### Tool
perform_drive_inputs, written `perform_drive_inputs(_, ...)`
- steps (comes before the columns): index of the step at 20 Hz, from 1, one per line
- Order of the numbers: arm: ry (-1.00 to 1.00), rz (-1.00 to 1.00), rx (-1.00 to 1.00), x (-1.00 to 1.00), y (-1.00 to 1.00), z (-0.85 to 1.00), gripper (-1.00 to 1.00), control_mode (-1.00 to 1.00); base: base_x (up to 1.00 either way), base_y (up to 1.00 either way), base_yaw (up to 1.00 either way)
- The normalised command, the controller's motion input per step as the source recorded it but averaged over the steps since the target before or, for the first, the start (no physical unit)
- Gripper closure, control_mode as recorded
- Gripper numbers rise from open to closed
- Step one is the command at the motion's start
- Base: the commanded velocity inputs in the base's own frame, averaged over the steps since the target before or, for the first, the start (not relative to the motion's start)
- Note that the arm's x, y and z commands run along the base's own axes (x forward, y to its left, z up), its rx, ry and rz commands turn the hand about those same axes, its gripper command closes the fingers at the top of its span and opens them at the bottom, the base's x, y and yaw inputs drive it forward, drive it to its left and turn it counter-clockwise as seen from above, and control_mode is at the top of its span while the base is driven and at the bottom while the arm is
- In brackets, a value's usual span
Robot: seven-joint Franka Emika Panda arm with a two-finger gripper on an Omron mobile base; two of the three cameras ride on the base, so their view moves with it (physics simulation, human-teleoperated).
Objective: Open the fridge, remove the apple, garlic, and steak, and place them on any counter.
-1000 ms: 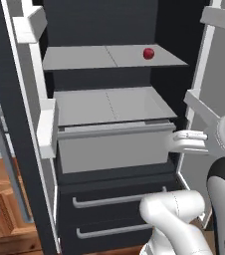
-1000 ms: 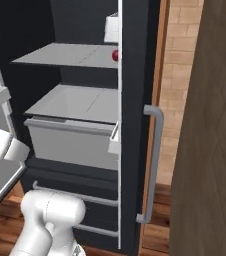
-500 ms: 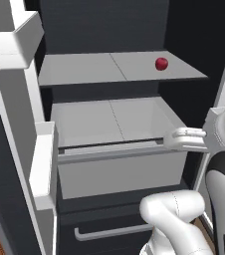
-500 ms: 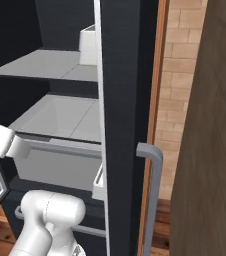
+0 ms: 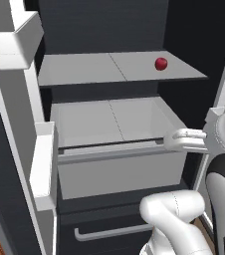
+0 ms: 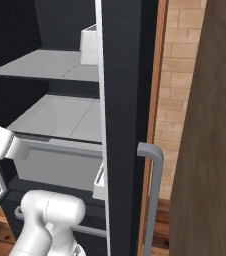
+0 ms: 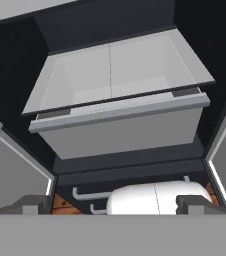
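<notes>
Inside, the fridge (image 5: pixel 109 40) stands open, both doors swung wide. On its grey shelf (image 5: pixel 99 69) the apple (image 5: pixel 161 63) sits toward the right — well above the gripper (image 7: pixel 112 202). That gripper is spread fully apart and grasps nothing, facing the pale crisper drawer (image 7: pixel 120 125) beneath the shelf — pulled partly forward.

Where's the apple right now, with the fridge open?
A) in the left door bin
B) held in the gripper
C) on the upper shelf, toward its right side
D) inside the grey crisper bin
C: in the left base view the apple sits on the flat grey shelf above the bin, right of the shelf's centre seam, with nothing touching it.
</notes>
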Motion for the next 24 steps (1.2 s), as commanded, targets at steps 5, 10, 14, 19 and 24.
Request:
perform_drive_inputs(5, 0.00, 0.00, 0.00, 0.00, 0.00, 0.00, -1.00, 1.00, 0.01, 0.00, 0.00)
perform_drive_inputs(10, 0.00, 0.00, 0.00, 0.18, 0.00, 0.02, -1.00, -1.00, 0.03, 0.00, 0.00)
perform_drive_inputs(14, 0.05, 0.00, 0.00, 0.42, 0.00, 0.11, -1.00, -1.00, 0.00, 0.00, 0.00)
perform_drive_inputs(19, 0.07, 0.00, 0.00, 0.53, 0.00, 0.00, -1.00, -1.00, 0.00, 0.00, 0.00)
perform_drive_inputs(24, 0.00, 0.00, -0.05, 0.12, 0.01, -0.07, -1.00, -1.00, 0.00, 0.00, 0.00)
